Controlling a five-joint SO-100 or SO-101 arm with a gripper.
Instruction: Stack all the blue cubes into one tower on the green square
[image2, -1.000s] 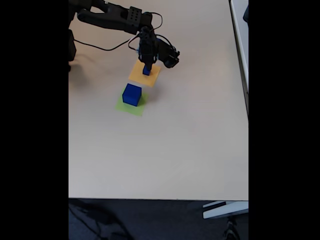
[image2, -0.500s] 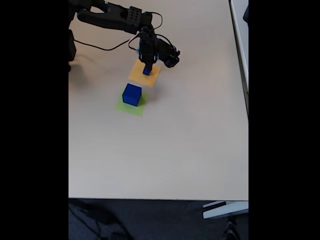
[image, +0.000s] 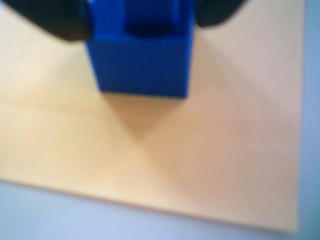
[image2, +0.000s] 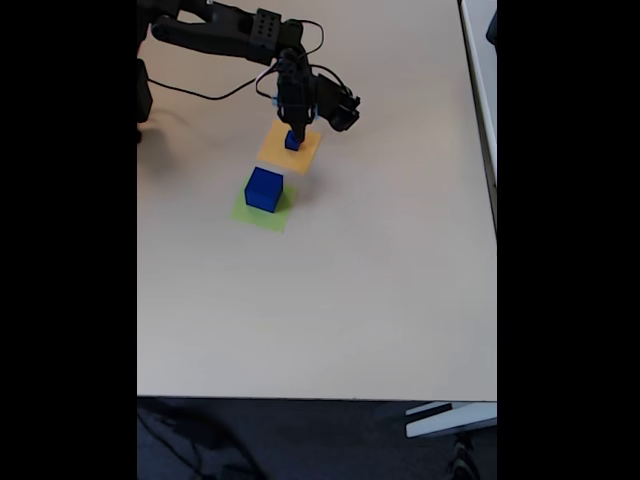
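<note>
In the fixed view, a large blue cube stands on the green square, left of the table's middle. Just behind it lies an orange-yellow paper square. My gripper hangs over that square, part open around a small blue cube. In the wrist view, the small blue cube sits at the top between the two dark fingers of the gripper. The orange-yellow square lies blurred below it, with the cube's shadow on the paper.
The black arm reaches in from the top left, with cables looping beside it. The beige table spreads wide to the front and right of the squares. Its right edge meets another surface.
The gripper and the small blue cube have hardly moved in the fixed view over the orange-yellow square. The large cube has stayed on the green square.
</note>
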